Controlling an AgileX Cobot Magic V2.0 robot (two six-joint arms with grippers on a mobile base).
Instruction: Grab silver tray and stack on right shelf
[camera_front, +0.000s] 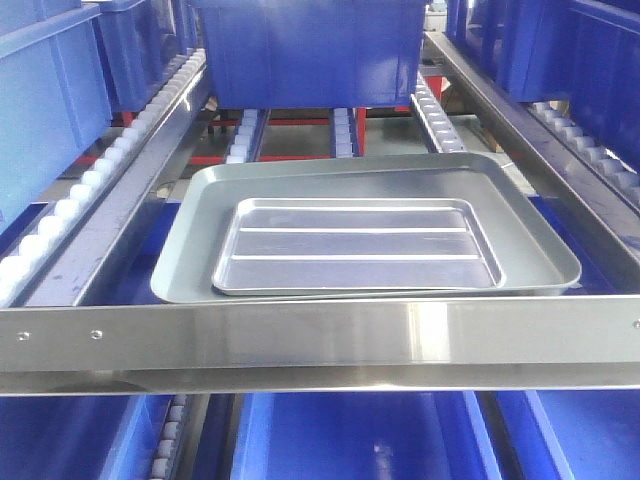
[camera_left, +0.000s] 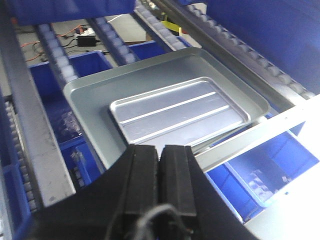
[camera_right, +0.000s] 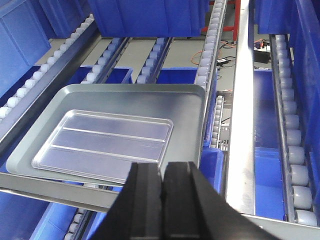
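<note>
Roller rack (camera_front: 300, 335), both hands (camera_left: 160, 165) (camera_right: 163, 180) closed (empty), above silver tray (camera_front: 360, 245)

We see open air above the shiny ridged silver tray (camera_front: 358, 245), which lies inside the larger dull grey tray (camera_front: 190, 250); nothing overhangs either one. The flat steel front bar (camera_front: 320, 335) runs across the near edge, so low entry from the front is blocked. A big blue plastic bin (camera_front: 310, 50) closes off the rear of the bay. White-wheeled roller rails (camera_front: 95, 180) and steel side beams (camera_right: 243, 100) wall in both sides. Gaps between the rails drop to blue bins on the lower level (camera_front: 350, 440). The grey tray's raised rim leaves only a narrow margin around the silver tray.
</note>
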